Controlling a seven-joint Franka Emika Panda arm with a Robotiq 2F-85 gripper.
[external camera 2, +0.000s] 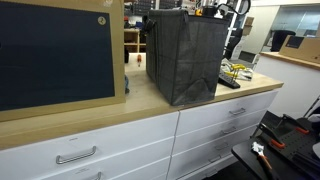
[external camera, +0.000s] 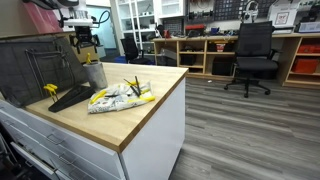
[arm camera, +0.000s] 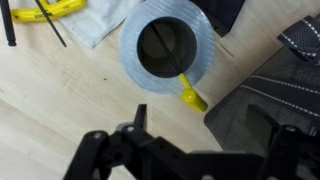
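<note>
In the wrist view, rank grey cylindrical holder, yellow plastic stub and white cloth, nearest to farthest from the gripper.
1. Yellow plastic stub, just ahead of the gripper.
2. Grey cylindrical holder, centre.
3. White cloth, upper left.

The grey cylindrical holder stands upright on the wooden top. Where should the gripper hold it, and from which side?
Probably from straight above: the grey cylindrical holder stands upright with its hole facing up. Put one finger into the hole and one outside, pinching the holder's wall.

No legible text or labels.
</note>
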